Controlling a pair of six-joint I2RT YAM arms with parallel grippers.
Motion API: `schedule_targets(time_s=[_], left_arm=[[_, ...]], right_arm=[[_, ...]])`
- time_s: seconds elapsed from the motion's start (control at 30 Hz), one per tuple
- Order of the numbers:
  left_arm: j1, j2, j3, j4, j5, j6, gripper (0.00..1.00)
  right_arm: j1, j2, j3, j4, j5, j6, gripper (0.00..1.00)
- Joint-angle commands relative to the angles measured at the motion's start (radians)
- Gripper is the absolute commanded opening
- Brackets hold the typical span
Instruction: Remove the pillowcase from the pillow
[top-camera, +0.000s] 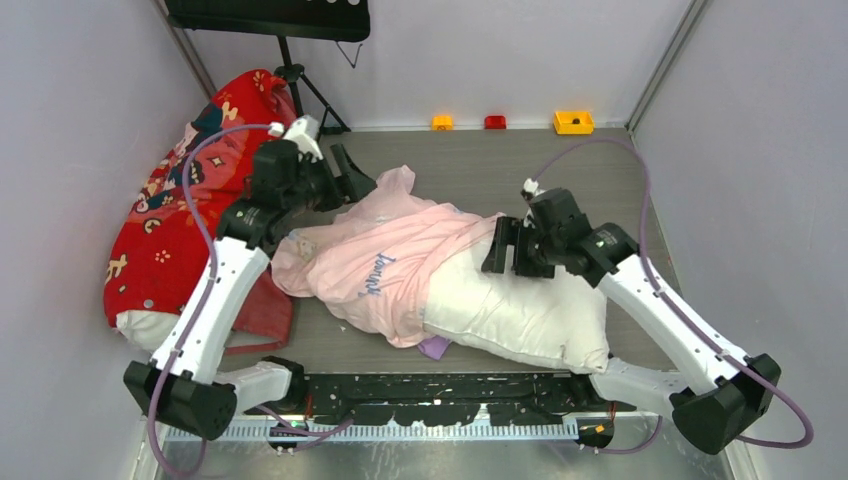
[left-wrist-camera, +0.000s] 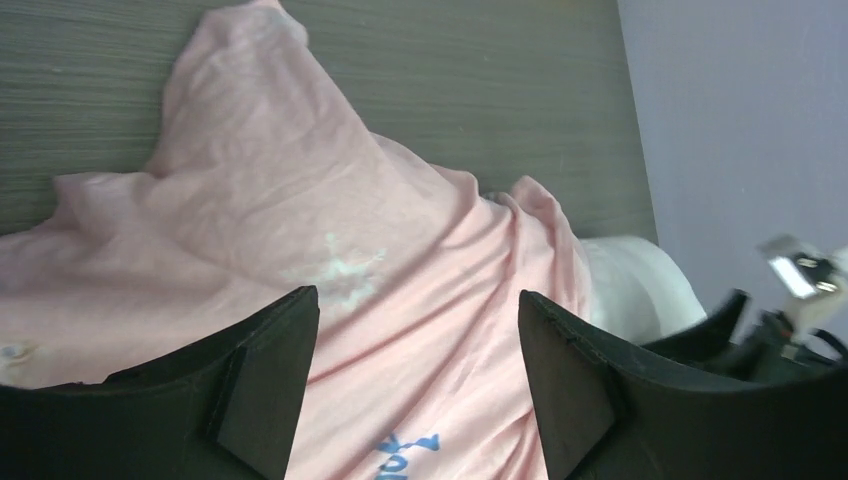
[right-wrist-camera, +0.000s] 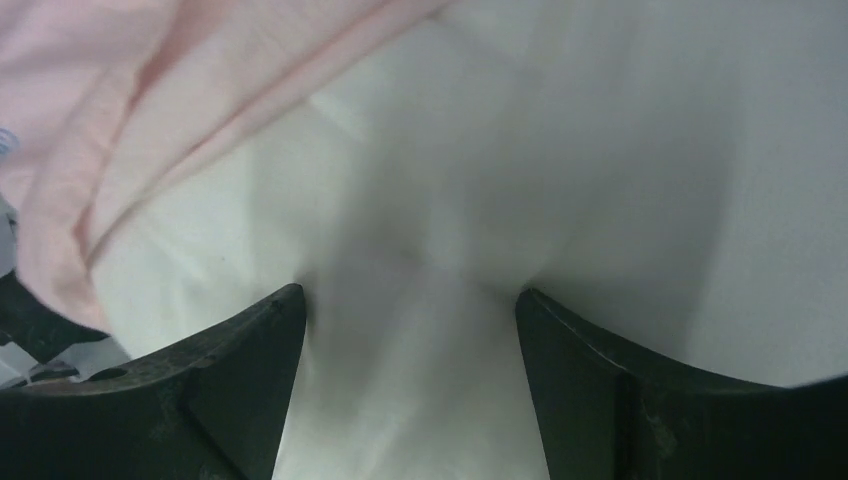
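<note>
The pale pink pillowcase (top-camera: 380, 265) with blue lettering lies crumpled mid-table, covering the left half of the white pillow (top-camera: 520, 305), whose right half is bare. My left gripper (top-camera: 350, 175) is open and empty, hovering above the case's far left end. In the left wrist view the gripper (left-wrist-camera: 415, 330) has pink fabric (left-wrist-camera: 300, 200) below its spread fingers, and the pillow (left-wrist-camera: 630, 285) shows at the right. My right gripper (top-camera: 510, 250) is open with its tips pushed into the bare pillow (right-wrist-camera: 600, 150) just right of the case's edge (right-wrist-camera: 150, 100). In the right wrist view pillow bulges between the gripper's (right-wrist-camera: 410, 300) fingers.
A second pillow in a red cartoon-patterned case (top-camera: 170, 230) leans against the left wall. A black tripod stand (top-camera: 300, 80) is at the back left. Small orange (top-camera: 442, 122), red (top-camera: 495, 122) and yellow (top-camera: 573, 122) blocks sit along the back wall. A purple scrap (top-camera: 433, 347) pokes out under the pillow.
</note>
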Motion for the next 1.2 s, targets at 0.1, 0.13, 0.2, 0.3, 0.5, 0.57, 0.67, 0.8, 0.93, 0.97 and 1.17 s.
schedule_targets(time_s=[0.1, 0.13, 0.2, 0.3, 0.5, 0.57, 0.67, 0.8, 0.93, 0.97, 1.17], left_arm=[[-0.137, 0.106, 0.093, -0.013, 0.028, 0.039, 0.73], [-0.157, 0.123, 0.093, -0.013, 0.029, 0.035, 0.72], [-0.209, 0.153, 0.084, -0.008, 0.028, 0.021, 0.71], [-0.271, 0.181, 0.017, 0.033, 0.038, -0.011, 0.69], [-0.296, 0.155, -0.227, 0.116, 0.047, -0.063, 0.67], [-0.297, 0.136, -0.288, 0.116, 0.028, -0.057, 0.67], [-0.297, 0.106, -0.369, 0.117, 0.003, -0.048, 0.66], [-0.297, 0.069, -0.449, 0.124, -0.019, -0.049, 0.65], [-0.297, 0.01, -0.516, 0.131, -0.032, -0.048, 0.63], [-0.297, -0.008, -0.532, 0.134, -0.038, -0.045, 0.62], [-0.298, -0.102, -0.605, 0.146, -0.072, -0.032, 0.6]], right_arm=[[-0.002, -0.096, -0.32, 0.2, -0.179, 0.178, 0.79], [-0.001, -0.106, -0.361, 0.216, -0.186, 0.196, 0.79], [-0.001, -0.117, -0.398, 0.239, -0.19, 0.222, 0.79], [-0.001, -0.125, -0.383, 0.224, -0.169, 0.218, 0.79], [-0.003, -0.133, -0.18, 0.075, -0.042, 0.102, 0.85], [-0.002, -0.113, -0.098, 0.023, 0.014, 0.064, 0.85], [-0.005, -0.057, 0.02, -0.038, 0.09, 0.019, 0.85], [-0.027, 0.032, 0.153, -0.071, 0.184, -0.031, 0.87], [-0.098, 0.127, 0.217, -0.064, 0.163, -0.058, 0.91], [-0.125, 0.154, 0.22, -0.06, 0.132, -0.059, 0.92], [-0.22, 0.263, 0.149, -0.005, -0.063, -0.055, 0.92]])
